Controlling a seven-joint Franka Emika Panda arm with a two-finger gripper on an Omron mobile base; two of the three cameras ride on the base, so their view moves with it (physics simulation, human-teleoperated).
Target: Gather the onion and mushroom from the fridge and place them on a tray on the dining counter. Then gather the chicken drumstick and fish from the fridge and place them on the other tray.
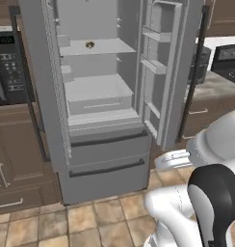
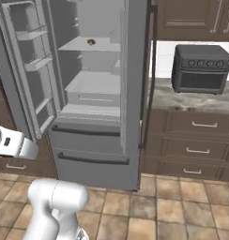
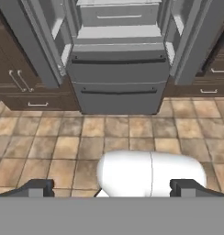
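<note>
Fridge (image 1: 105, 159) stands upright, both upper doors swung wide, giving arm access to shelves; drawer handles run left-right. Pincer (image 3: 111, 189) well back high above floor, tips spread wide, empty. Small brown round item (image 1: 90, 45), too tiny to identify, on upper shelf far inside.

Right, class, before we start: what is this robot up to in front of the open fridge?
The robot arm stands before the fridge, whose two upper doors are swung open. Its gripper is open and holds nothing, pointing down toward the tiled floor and the fridge's bottom drawers. One small round brownish item sits on an upper shelf; what it is cannot be told. Nothing is being picked up at this moment.
</note>
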